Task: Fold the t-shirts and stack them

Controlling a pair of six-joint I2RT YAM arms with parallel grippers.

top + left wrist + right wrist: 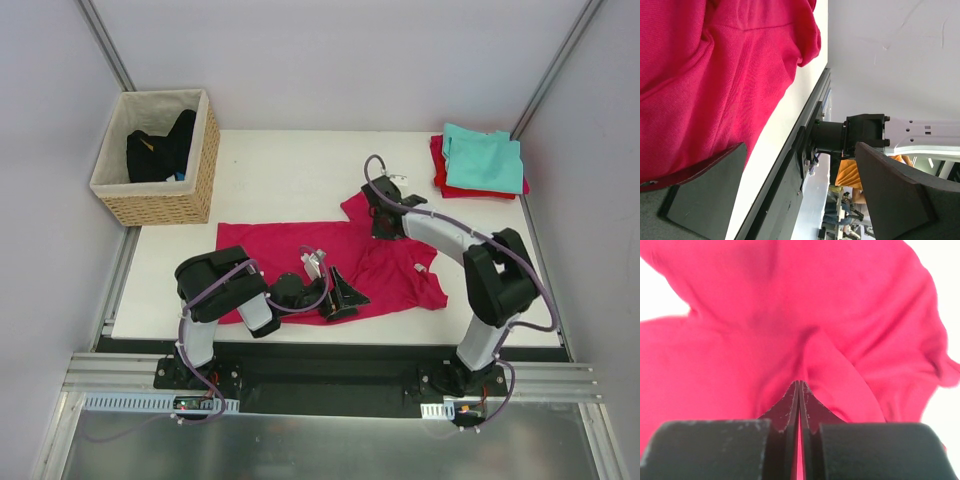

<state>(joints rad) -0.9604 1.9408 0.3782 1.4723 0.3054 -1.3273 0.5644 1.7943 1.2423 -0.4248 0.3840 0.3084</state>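
Note:
The magenta-pink t-shirt [290,250] lies spread and creased along the front of the table, with a small white label [418,267] near its right end. My right gripper [380,224] is over its body. In the right wrist view the gripper [799,385] is shut, pinching a raised fold of the pink t-shirt [790,310]. My left gripper [345,298] is open at the shirt's front edge. In the left wrist view the left gripper [800,195] has one finger [705,185] against the pink t-shirt [715,75] and the other out past the table edge. A folded teal t-shirt [483,160] lies on a folded red one [438,165] at the back right.
A wicker basket [175,205] with dark clothes [160,150] stands at the back left. The white table top [290,165] ends at a black front rail [790,165] just below the shirt. Grey walls enclose the sides.

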